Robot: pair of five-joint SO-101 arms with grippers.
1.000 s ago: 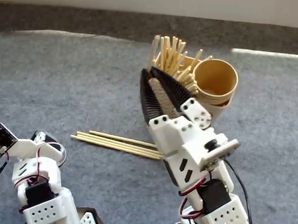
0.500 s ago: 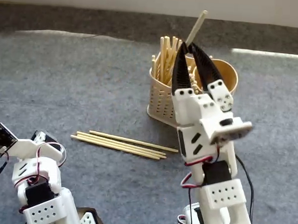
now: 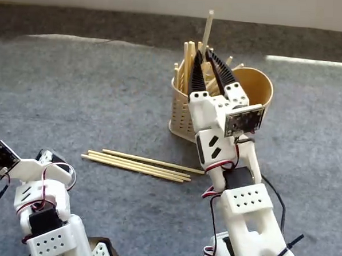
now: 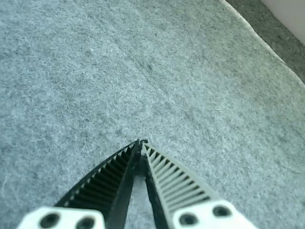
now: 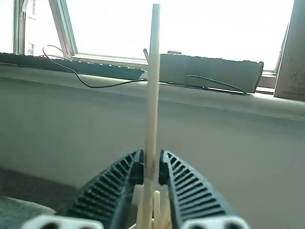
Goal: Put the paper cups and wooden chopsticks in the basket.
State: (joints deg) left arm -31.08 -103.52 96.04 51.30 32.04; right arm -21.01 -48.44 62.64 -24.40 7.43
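High view first: watching the right tool (image 3: 204, 56) up over the basket (image 3: 182, 116), opening around a single chopstick (image 3: 208, 27). Releasing it upright after gripping it low, with most of the length poking up past the tips.

Plenty to go wrong from here. Could pivot in that loosening pinch and swing sideways during release. Could land on top of the crowded bundle (image 3: 189, 63) standing in the basket, bounce, and tip over the rim onto the table (image 3: 75, 88). Could knock the light-looking basket over if lowered too far or off-centre. Could also shove the paper cup (image 3: 250, 89) sitting right at the basket's far side; inside or just beside, hard to say. Probably safest let go low and centred.

Now the pose. Reaching forward from the near edge on the right, wrist tipped back, pointing up and away toward the wall. Confirmed in the right wrist view: opening to release the stick, a slight gap showing.

Over to the left tool (image 4: 141, 144): closed tip to tip on nothing, aimed down at the table near the front corner.

Not forgetting a few loose chopsticks (image 3: 140, 162), flat on the table between the two arms, yet to be collected.
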